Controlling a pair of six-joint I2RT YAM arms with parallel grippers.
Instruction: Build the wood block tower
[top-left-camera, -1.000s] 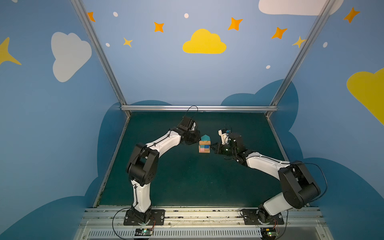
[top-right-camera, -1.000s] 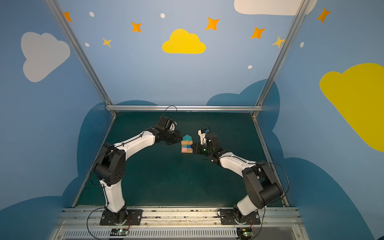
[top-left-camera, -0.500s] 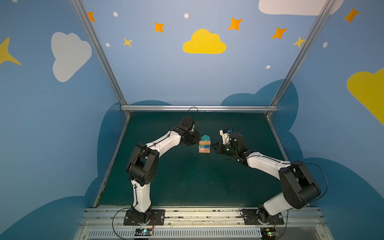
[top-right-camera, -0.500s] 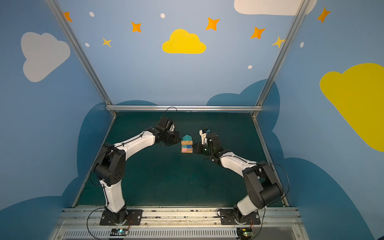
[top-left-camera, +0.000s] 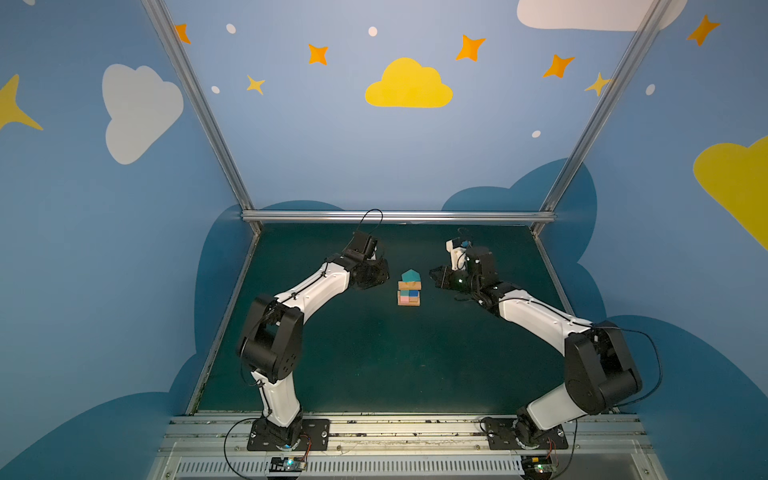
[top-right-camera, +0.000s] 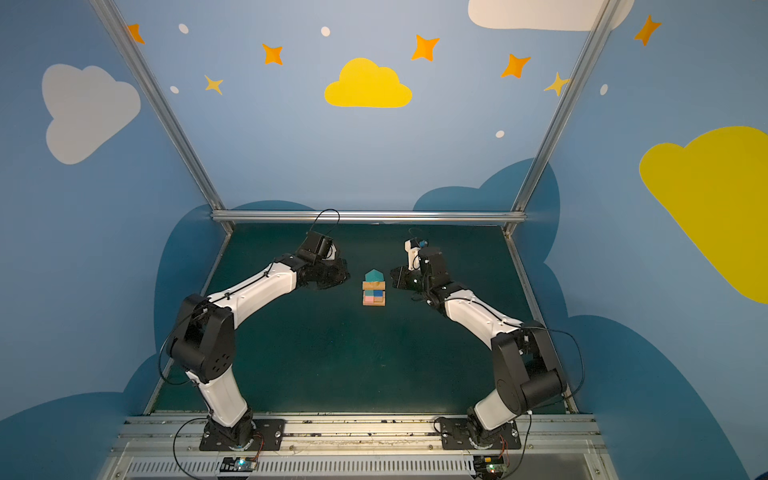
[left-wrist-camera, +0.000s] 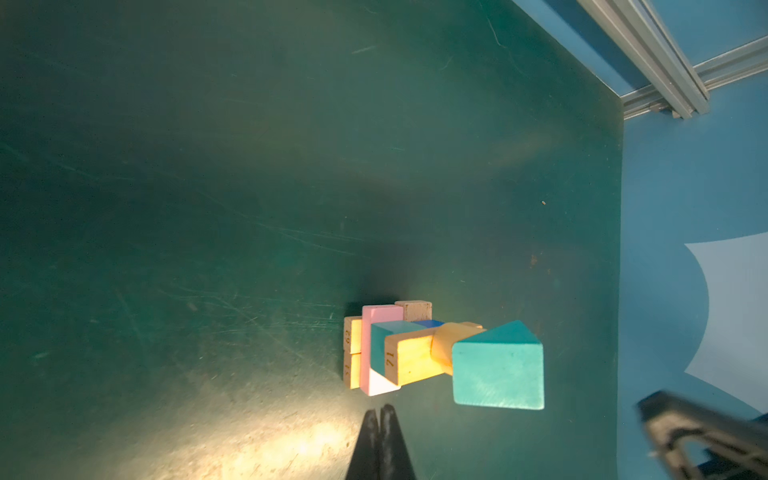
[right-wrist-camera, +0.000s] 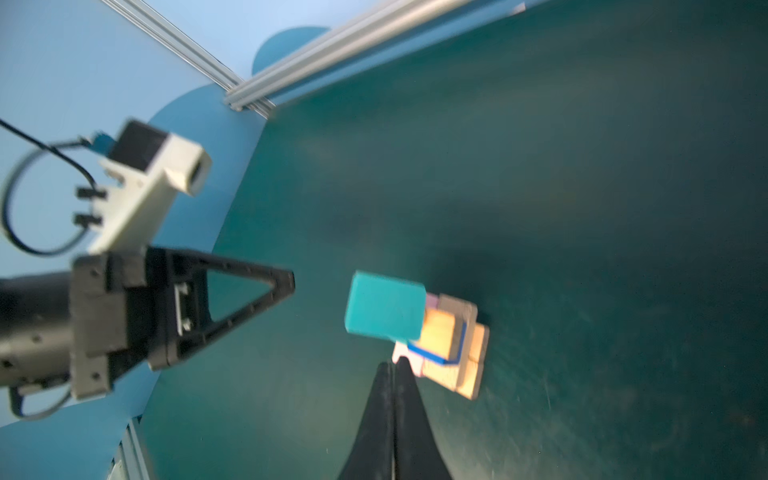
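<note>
The wood block tower (top-left-camera: 409, 291) (top-right-camera: 374, 291) stands mid-table between both arms. Tan bars (left-wrist-camera: 352, 353) form its base, with a pink bar (left-wrist-camera: 368, 349), a teal cube (left-wrist-camera: 380, 340) and a blue cube above them. Over those lie a tan bar (left-wrist-camera: 409, 357) and a cylinder, and a teal house-shaped piece (left-wrist-camera: 498, 365) (right-wrist-camera: 384, 307) sits on top. My left gripper (top-left-camera: 384, 276) (left-wrist-camera: 380, 409) is shut and empty, just left of the tower and clear of it. My right gripper (top-left-camera: 433, 277) (right-wrist-camera: 394, 365) is shut and empty, a short way to its right.
The dark green table (top-left-camera: 374, 353) is walled by blue panels with a metal rail (top-left-camera: 399, 216) along the back edge. In the right wrist view the left gripper (right-wrist-camera: 286, 280) is seen beside the tower.
Both shut grippers have drawn back a little from the tower, the left to the left, the right up and to the right. The tower has not moved.
</note>
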